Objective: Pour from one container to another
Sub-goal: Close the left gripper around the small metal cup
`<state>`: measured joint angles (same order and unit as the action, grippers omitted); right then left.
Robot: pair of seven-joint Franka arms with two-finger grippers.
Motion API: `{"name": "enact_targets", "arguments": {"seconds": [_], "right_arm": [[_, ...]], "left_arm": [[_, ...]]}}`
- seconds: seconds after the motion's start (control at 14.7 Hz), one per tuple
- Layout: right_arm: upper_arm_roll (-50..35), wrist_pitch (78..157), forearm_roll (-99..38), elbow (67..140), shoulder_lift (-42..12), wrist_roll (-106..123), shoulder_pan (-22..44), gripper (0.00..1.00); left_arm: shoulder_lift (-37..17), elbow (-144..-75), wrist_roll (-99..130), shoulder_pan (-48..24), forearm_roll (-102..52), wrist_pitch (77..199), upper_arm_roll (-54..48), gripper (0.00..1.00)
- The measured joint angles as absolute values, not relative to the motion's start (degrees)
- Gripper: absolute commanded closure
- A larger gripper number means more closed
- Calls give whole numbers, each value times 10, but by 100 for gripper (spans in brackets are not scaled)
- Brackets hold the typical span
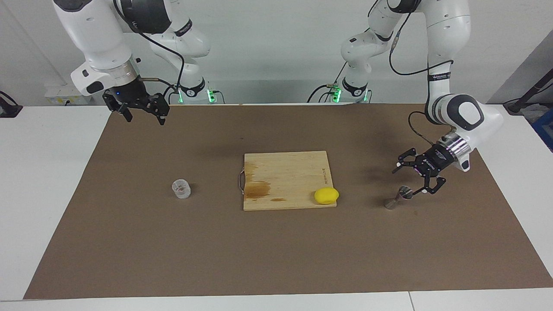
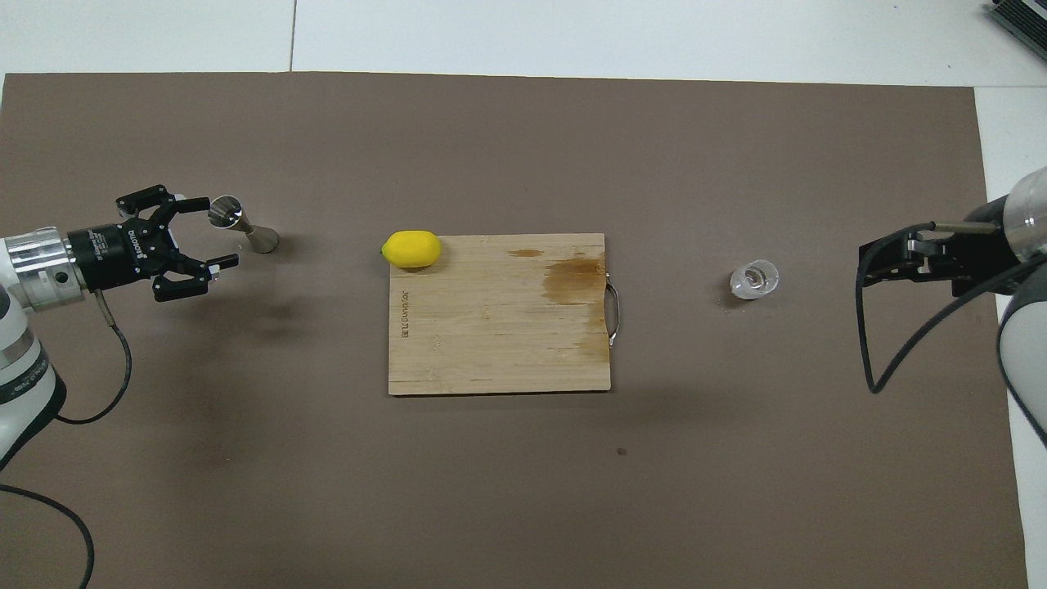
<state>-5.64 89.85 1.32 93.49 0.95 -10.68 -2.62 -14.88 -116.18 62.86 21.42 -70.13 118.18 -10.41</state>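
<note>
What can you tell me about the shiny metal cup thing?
The jigger is a small shiny steel cup shaped like an hourglass: two cones joined at a narrow waist. It stands upright on the brown mat, toward the left arm's end of the table, beside the cutting board and the lemon. Its open top looks empty. The left gripper is open close beside it, but whether a finger touches it cannot be told.

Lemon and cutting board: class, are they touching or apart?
Touching. The facing view shows the lemon resting on the cutting board at its corner, with no gap.
</note>
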Motion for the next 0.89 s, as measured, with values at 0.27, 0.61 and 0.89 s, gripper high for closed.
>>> {"name": "enact_targets", "arguments": {"seconds": [0.27, 0.61, 0.89], "right_arm": [[-56, 899, 13, 935, 10, -107, -26, 0], [-56, 899, 13, 935, 10, -107, -26, 0], [-56, 899, 13, 935, 10, -107, -26, 0]], "left_arm": [[-150, -1156, 643, 214, -701, 1163, -105, 0], [-153, -1151, 644, 214, -701, 1166, -103, 0], [-157, -1134, 668, 215, -701, 1164, -102, 0]]}}
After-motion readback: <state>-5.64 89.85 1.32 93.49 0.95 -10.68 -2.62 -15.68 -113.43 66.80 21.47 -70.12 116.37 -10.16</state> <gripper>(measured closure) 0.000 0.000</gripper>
